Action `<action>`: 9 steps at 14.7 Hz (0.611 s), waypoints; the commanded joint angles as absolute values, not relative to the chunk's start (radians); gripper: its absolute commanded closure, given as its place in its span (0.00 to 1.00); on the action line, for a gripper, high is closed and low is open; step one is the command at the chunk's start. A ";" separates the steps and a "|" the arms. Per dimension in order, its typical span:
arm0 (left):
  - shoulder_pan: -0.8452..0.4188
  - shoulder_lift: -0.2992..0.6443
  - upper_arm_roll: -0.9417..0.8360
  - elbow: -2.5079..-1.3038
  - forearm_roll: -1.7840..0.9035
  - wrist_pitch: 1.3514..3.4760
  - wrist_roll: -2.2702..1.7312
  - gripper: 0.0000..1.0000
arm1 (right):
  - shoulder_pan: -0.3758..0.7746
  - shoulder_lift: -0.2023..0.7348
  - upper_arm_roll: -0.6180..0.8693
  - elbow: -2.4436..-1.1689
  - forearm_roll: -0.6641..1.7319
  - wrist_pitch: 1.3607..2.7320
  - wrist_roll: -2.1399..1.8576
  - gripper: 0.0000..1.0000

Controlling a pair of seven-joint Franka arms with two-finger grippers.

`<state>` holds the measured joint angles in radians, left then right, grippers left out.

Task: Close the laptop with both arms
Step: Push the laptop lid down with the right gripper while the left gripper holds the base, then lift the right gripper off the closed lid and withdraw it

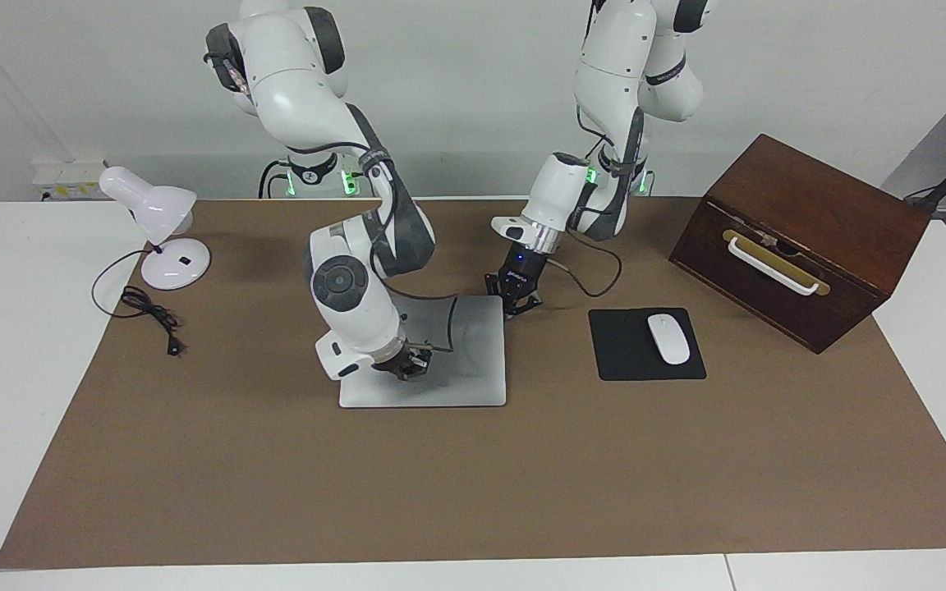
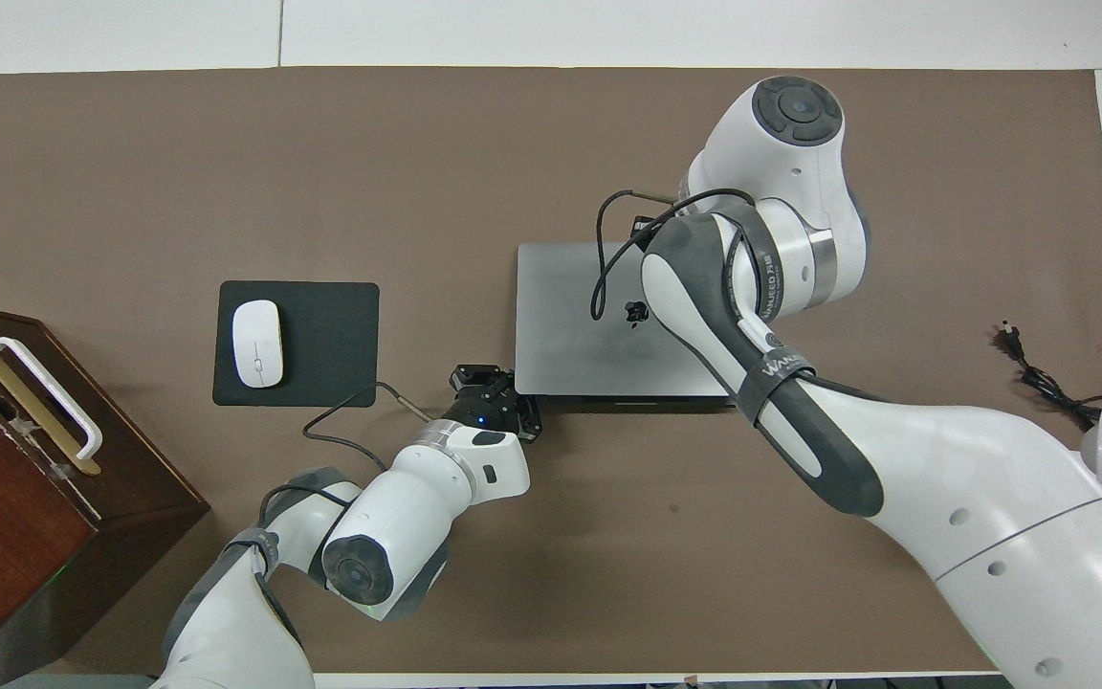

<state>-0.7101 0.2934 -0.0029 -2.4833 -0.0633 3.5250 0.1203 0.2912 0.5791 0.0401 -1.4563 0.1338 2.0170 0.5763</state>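
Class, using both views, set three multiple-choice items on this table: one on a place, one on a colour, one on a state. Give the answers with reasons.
1. Where is the mouse?
A. on the black mouse pad
B. on the laptop
C. in the wooden box

2. What colour is the desk lamp?
A. red
B. white
C. black

3. How is the laptop?
A. lid upright
B. lid flat, closed
C. upside down

Answers: 1 A, the mouse lies on the pad beside the laptop. 2 B, its shade and base are white. 3 B, the logo lid lies flat, with the right pincer over it and the left pincer at its corner.
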 commanded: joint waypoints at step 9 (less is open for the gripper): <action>-0.732 0.295 0.011 -2.549 -0.064 3.502 0.107 1.00 | 0.146 0.355 0.026 -1.420 -0.018 1.922 0.186 0.33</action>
